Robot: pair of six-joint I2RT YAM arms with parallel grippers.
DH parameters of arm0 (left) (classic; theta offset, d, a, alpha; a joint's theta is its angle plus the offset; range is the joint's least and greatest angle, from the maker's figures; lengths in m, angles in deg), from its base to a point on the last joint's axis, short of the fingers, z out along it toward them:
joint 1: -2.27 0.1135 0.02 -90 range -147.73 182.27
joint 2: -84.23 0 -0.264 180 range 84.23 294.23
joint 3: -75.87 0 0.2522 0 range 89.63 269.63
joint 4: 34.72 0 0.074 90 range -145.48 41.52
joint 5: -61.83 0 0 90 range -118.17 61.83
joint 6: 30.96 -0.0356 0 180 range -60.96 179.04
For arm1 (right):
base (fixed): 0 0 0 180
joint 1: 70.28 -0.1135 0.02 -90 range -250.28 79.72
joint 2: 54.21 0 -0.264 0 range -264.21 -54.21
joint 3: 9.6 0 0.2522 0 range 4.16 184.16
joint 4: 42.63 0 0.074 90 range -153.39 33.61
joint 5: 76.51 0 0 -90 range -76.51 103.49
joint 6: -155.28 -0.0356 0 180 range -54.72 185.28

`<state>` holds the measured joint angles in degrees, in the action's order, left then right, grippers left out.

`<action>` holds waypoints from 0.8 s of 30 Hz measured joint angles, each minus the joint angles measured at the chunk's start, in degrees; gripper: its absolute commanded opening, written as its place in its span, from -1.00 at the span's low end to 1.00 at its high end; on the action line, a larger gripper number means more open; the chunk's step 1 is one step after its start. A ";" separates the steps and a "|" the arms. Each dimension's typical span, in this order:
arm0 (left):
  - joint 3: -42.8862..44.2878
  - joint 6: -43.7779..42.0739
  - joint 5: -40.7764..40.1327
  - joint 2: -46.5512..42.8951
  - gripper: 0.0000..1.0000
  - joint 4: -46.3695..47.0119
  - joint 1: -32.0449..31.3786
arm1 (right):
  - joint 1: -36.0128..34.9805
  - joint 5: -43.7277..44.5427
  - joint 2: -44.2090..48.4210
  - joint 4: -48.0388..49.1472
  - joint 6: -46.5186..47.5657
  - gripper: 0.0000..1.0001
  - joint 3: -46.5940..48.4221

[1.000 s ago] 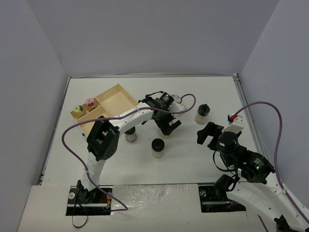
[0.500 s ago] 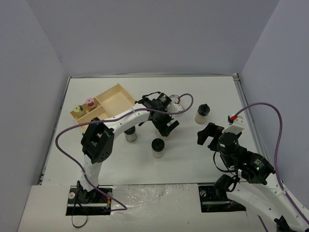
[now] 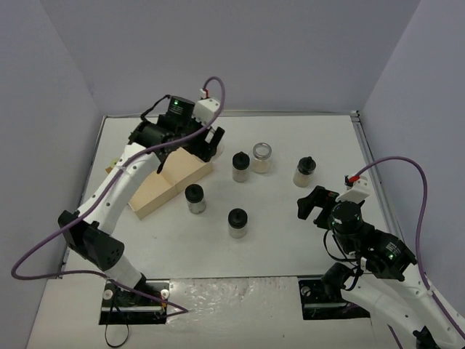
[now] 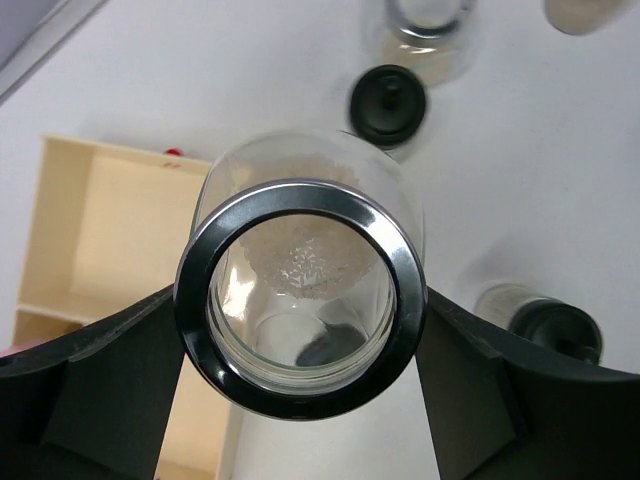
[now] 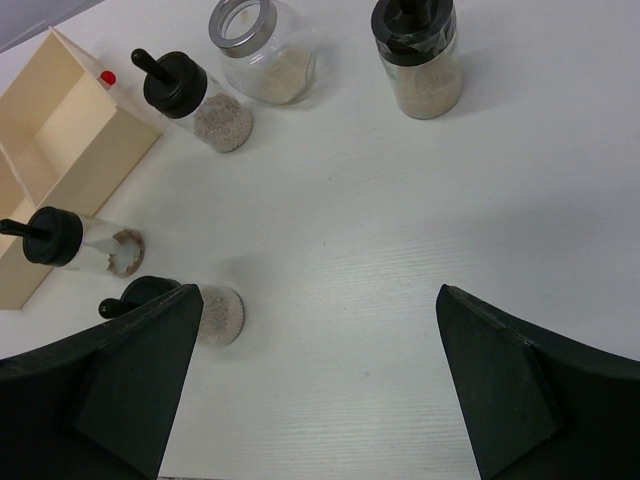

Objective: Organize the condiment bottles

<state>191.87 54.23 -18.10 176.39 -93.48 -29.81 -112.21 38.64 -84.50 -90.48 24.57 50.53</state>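
Left fingers (image 4: 110,380) are pinching a silver-rimmed jar (image 4: 300,310) from both sides, one dark pad on each flank of the glass. The wrist cam looks at an angle through the open mouth, and you can see the pale powder in the bottom. So the left gripper (image 3: 209,143) is closed on that jar and holding it up off the table (image 3: 327,138), above the far end of the wooden tray (image 4: 90,230). I can't tell which compartment it's over, since the arm hides most of the tray from above.

On the table there's a second silver-rimmed jar (image 3: 261,156) standing upright around the middle. A far black-capped bottle (image 3: 240,166) is just beside it on the left. A right black-capped bottle (image 3: 305,171) sits further right, apart from those two. The black-capped bottle by the tray (image 3: 194,198) is near the tray's right edge, and a near black-capped bottle (image 3: 237,222) stands alone closer to the arm bases.

Right fingers (image 5: 130,380) are spread wide with only bare table between them. The right gripper (image 3: 312,202) hangs over the right side, near the right bottle but not touching it.
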 measured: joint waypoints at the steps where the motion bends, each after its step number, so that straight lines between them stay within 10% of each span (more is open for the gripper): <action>1: 0.24 -0.19 -0.11 -0.75 -1.00 -0.26 1.99 | 0.00 -0.10 0.09 0.00 0.00 1.00 0.00; 24: 10.26 -16.14 4.44 23.73 -1.00 2.31 22.55 | 0.00 -4.89 -5.54 1.59 1.73 1.00 1.40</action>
<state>202.13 38.09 -13.66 200.11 -91.17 -7.26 -112.21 33.75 -90.03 -88.89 26.30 51.93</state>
